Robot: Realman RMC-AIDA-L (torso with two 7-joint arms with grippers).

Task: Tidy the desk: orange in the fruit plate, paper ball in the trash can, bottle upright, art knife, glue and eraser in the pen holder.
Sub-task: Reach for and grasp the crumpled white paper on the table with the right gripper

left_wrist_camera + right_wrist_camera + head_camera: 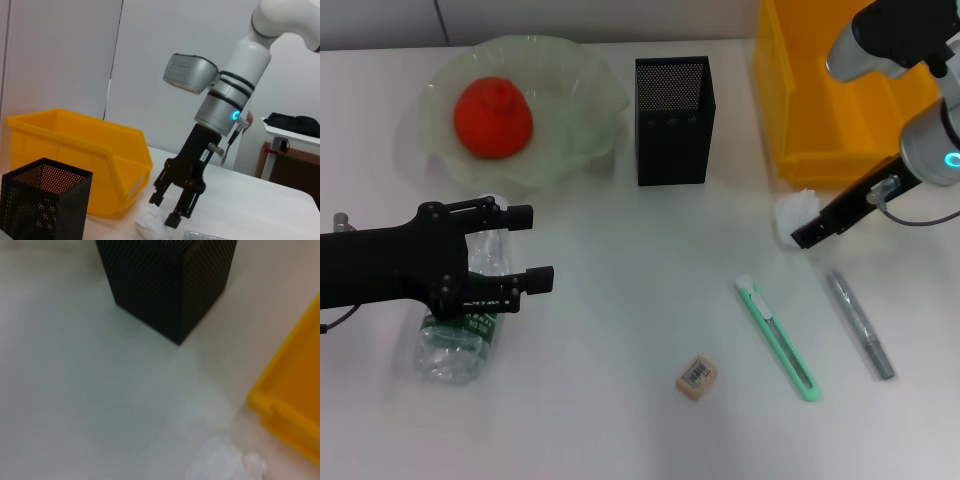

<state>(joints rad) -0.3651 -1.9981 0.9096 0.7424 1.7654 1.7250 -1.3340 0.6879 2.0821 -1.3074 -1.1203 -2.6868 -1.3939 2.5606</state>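
The orange (492, 117) lies in the pale green fruit plate (582, 85). A clear bottle (458, 335) lies on its side at the front left. My left gripper (532, 248) hovers open over it, fingers reaching past its cap end. The white paper ball (796, 211) sits beside the yellow trash can (820, 110). My right gripper (808, 234) is at the ball, open, and its fingers (175, 216) are just beside the paper ball (150, 223). The green art knife (777, 338), grey glue stick (860, 325) and eraser (696, 377) lie on the desk front right. The black mesh pen holder (673, 120) stands at centre back.
In the right wrist view, the pen holder (167, 285) is ahead, the yellow trash can (292, 412) to one side and the paper ball (227, 464) close by. White desk surface stretches between the bottle and the eraser.
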